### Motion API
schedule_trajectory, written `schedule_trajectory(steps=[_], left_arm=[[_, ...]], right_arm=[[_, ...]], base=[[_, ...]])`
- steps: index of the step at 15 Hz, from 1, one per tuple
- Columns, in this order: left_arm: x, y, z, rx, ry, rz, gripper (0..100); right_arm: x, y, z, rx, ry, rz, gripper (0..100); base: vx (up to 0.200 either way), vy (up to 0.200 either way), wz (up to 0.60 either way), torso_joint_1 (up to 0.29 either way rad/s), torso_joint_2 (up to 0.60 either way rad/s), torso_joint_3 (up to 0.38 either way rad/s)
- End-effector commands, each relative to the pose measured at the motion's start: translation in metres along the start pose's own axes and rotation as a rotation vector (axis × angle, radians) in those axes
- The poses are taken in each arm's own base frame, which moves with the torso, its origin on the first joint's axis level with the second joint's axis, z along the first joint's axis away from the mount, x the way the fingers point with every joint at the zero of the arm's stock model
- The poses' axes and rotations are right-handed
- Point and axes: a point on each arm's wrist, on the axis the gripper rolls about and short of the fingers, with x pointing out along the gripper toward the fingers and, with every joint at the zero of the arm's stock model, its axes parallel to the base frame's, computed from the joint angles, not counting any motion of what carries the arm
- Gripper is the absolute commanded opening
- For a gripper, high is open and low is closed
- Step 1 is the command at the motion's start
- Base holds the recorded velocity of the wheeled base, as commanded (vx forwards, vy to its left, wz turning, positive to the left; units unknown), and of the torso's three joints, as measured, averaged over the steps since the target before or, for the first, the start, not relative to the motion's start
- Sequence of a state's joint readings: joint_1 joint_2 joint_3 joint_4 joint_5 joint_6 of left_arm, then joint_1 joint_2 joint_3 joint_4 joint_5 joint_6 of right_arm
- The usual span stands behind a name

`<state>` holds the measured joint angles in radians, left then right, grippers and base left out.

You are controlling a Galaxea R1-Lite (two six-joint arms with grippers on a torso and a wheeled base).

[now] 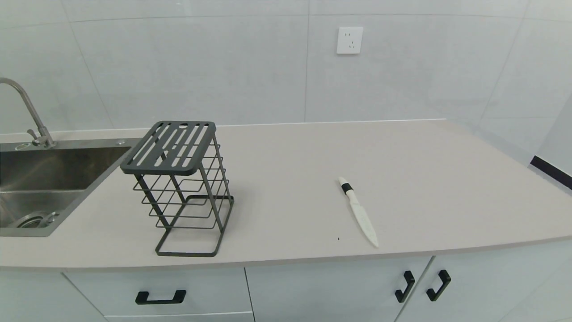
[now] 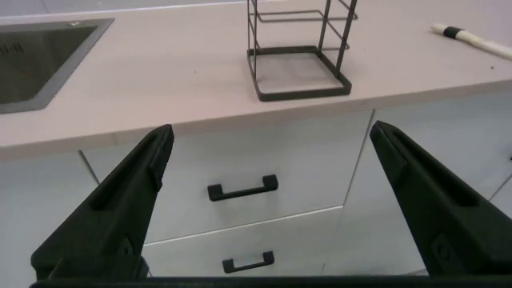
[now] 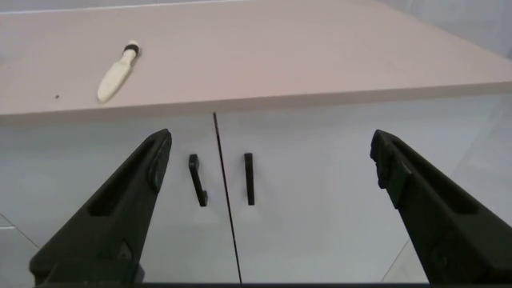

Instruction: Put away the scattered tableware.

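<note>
Both sets of jaws are spread wide and holding nothing. They hang out in front of the white cabinets, lower than the edge of the surface (image 1: 415, 170).

The knife (image 1: 357, 210) is white with a black band on its handle. It lies flat on the surface, up ahead of the right jaws and higher than them, off toward their rack-facing side rather than in line with the gap. Its tip points at the front edge and its handle points back toward the wall. It's touching nothing.

The rack (image 1: 178, 188) is a dark wire thing with a slotted top. It stands upright on the surface, ahead of and above the left jaws, roughly lined up with the gap between them. Rack and knife are well apart.

Straight ahead of the left jaws is a drawer handle (image 2: 242, 190), with a second one under it. The right jaws face a pair of door handles (image 3: 222, 178).

The sink (image 1: 49, 172) is set into the surface on the far side of the rack from the knife, with a faucet (image 1: 27, 111) behind it. There's a wall outlet (image 1: 349, 40) on the tiles.
</note>
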<state>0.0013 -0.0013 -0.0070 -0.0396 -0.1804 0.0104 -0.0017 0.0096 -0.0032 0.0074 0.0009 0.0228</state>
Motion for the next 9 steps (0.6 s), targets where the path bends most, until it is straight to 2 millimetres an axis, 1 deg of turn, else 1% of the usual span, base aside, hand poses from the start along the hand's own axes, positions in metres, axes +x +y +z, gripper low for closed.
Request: schedule_trajectory(steps=[1, 9], left_arm=[[0.0002, 0.0000, 0.0000, 0.000, 0.000, 0.001, 100], [0.0002, 0.0000, 0.0001, -0.001, -0.001, 0.001, 100]], right_arm=[[0.0001, 0.0000, 0.0000, 0.000, 0.001, -0.001, 100], [0.0001, 0.0000, 0.0000, 0.000, 0.002, 0.001, 100]], base=[[0.000, 0.000, 0.00, 0.261, -0.53, -0.271], [0.000, 0.000, 0.00, 0.282, -0.57, -0.281]])
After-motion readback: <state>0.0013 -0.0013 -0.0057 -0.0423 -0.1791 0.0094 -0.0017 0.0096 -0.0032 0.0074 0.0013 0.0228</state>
